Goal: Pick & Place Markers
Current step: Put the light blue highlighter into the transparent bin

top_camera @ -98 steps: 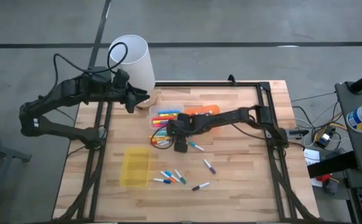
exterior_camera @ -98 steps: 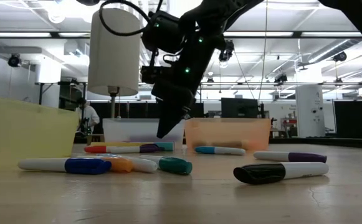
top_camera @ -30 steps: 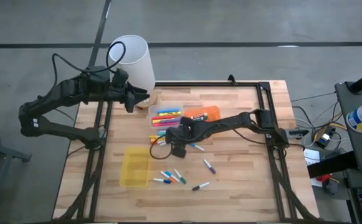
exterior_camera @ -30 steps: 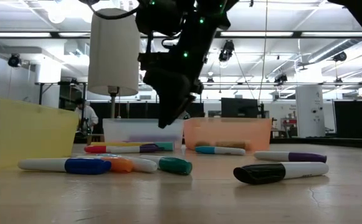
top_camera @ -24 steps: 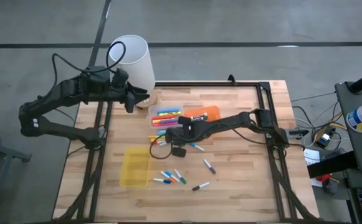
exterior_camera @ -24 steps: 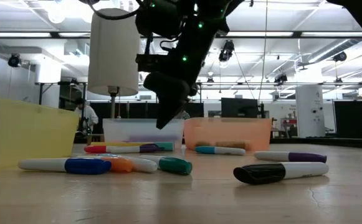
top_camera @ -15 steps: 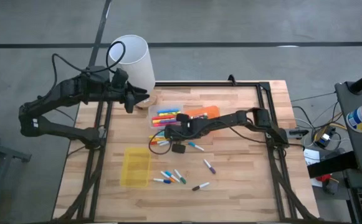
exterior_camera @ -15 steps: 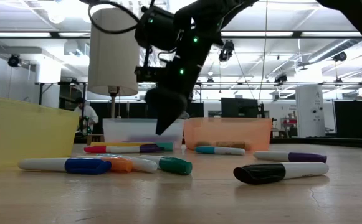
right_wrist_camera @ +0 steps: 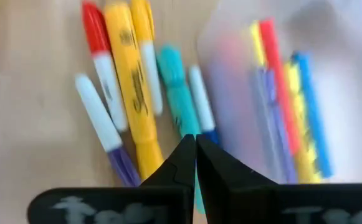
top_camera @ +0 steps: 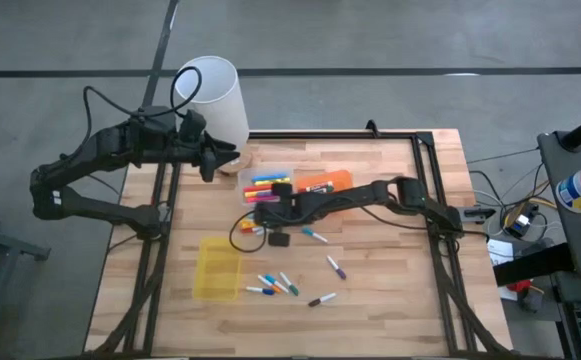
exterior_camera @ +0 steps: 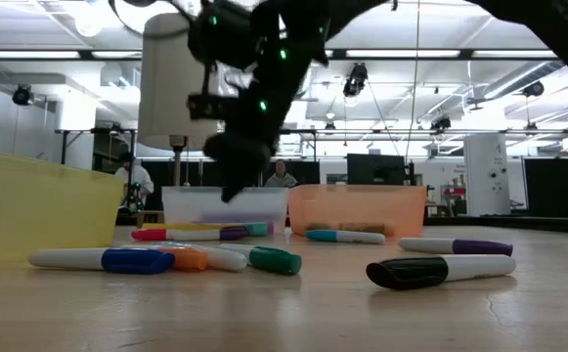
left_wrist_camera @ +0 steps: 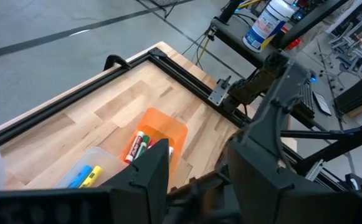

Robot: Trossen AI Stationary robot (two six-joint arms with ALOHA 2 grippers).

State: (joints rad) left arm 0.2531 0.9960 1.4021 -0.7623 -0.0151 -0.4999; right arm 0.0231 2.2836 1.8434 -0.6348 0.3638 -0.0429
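Several markers (right_wrist_camera: 134,93) in red, yellow, teal and purple lie in a loose pile on the wood table, beside a clear tray (top_camera: 266,182) holding more markers. My right gripper (right_wrist_camera: 195,146) is shut and hovers just above this pile (exterior_camera: 196,233), fingers slanting down, nothing between them. In the high view it sits at the table's middle (top_camera: 258,215). More markers lie apart: a teal one (top_camera: 315,236), a purple one (top_camera: 336,267), a black one (top_camera: 320,299) and a small cluster (top_camera: 275,285). My left gripper (left_wrist_camera: 202,171) waits open above the table's far left corner (top_camera: 213,168).
An orange tray (top_camera: 325,182) with a few markers stands right of the clear tray. A yellow tray (top_camera: 218,268) stands near the left front. A white lampshade (top_camera: 215,95) rises at the far left corner. Black frame rails (top_camera: 425,200) run along the table's edges.
My right gripper has moved toward the table's left edge, from beside the teal marker to above the pile next to the clear tray, rolling about its own axis on the way. The markers have stayed where they were.
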